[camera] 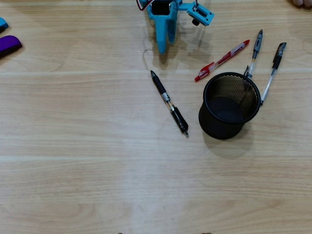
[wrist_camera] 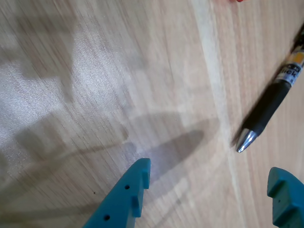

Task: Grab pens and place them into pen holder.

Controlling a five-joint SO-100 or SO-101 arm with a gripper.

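The pale wood-grain table point(camera: 73, 161) looks smooth, with a soft sheen in the wrist view. The black wire-mesh metal pen holder point(camera: 214, 127) is matt, with a solid rim. The black pen with a clear plastic middle point(wrist_camera: 270, 107) has a shiny metal tip. The turquoise plastic gripper point(wrist_camera: 211, 183) looks matt.

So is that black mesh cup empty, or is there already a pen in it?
Empty. The overhead view looks straight into the pen holder and shows only its bare dark bottom; all four pens lie outside on the table.

Pale wood-grain table point(camera: 73, 146), soft glare
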